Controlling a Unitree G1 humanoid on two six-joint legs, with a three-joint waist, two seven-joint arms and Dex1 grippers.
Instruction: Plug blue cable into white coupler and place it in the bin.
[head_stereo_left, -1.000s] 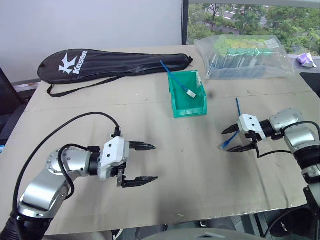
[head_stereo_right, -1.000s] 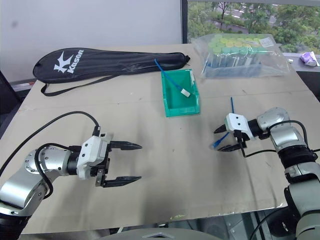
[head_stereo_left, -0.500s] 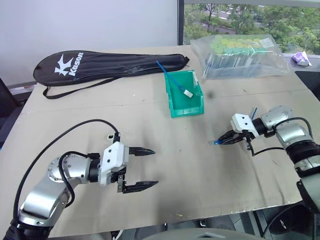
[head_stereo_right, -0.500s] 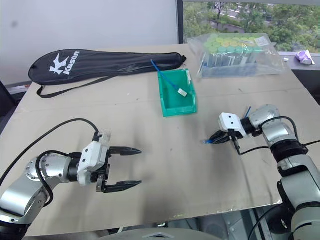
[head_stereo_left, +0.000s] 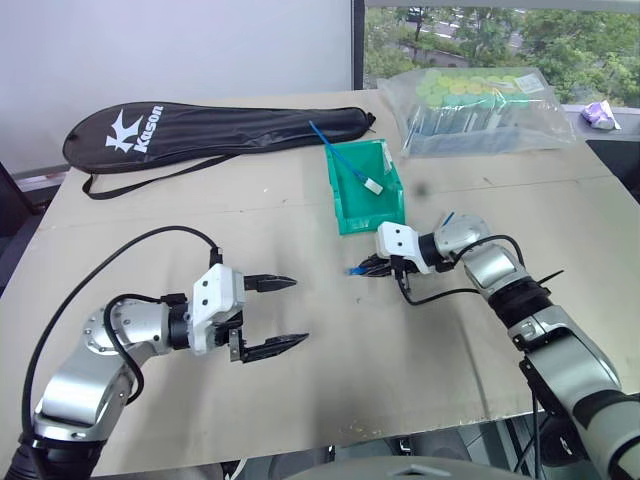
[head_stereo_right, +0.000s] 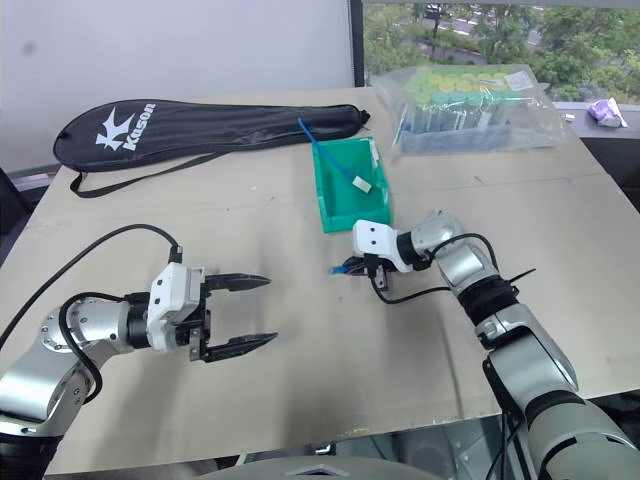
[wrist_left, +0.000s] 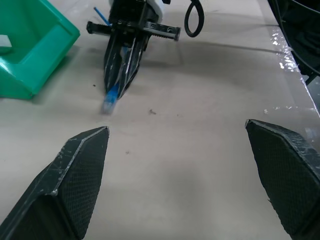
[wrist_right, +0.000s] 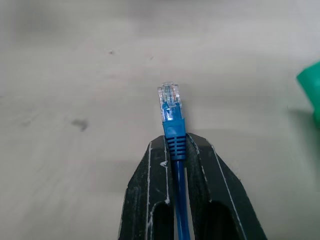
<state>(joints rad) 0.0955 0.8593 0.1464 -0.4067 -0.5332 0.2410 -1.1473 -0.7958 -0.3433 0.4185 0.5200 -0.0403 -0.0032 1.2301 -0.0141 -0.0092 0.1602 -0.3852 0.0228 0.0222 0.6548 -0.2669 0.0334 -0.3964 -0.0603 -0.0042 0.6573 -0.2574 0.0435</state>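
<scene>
Right gripper: both black fingers pressed against the blue cable, pinching it just behind the plug boot. The clear plug end juts out past the fingertips, over bare tabletop; the rest of the cable runs back between the fingers toward the wrist, with a short blue stretch showing behind the gripper's white housing. From the left wrist view the same pinch is seen head-on: cable tip low, near the table surface; contact with the table cannot be told.

Left gripper: fingers spread wide, nothing between them. It hovers over the table, fingertips pointing toward the right gripper, well apart from it.

Bin: green, on the table just beyond the right gripper's fingertips and slightly to one side, its lower front wall nearest them. Not touching the gripper.

Inside the bin a second, straighter blue cable leans out over the back wall; its white block end rests on the bin floor. Whether a separate white coupler lies in the bin cannot be told.

Beyond the bin, well apart from both sets of fingers: a black racket case and a clear plastic bag of green-capped items.
</scene>
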